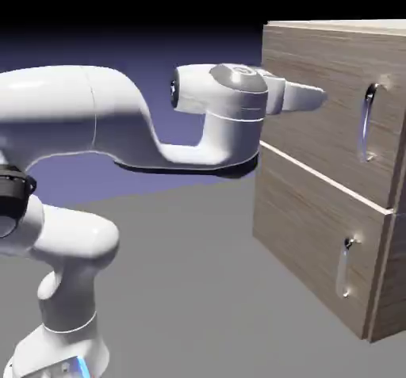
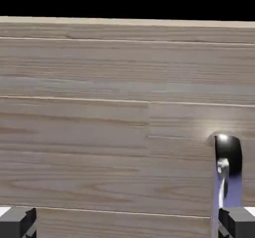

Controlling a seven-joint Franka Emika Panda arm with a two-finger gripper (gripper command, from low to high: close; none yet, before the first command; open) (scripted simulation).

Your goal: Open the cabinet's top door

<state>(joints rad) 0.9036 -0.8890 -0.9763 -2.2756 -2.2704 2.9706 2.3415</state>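
The cabinet [image 1: 394, 273] is a light-brown wood-grain box at the exterior view's right. Its top door [image 1: 313, 135] is the upper panel and carries a long vertical silver handle [image 1: 367, 124]. My gripper [image 1: 315, 96] points at the door, level with the handle's upper end and a little to its left, not touching it. In the hand view the top door [image 2: 99, 132] fills the picture. The handle [image 2: 226, 174] shows at the lower right, straight ahead of the right fingertip [image 2: 240, 222]. The gripper [image 2: 127, 224] is open, with nothing held between its fingers.
Below the top door sits a shorter lower panel [image 1: 305, 226] with its own small silver handle [image 1: 346, 269]. The white arm [image 1: 119, 123] stretches level from the left above the grey floor [image 1: 198, 289].
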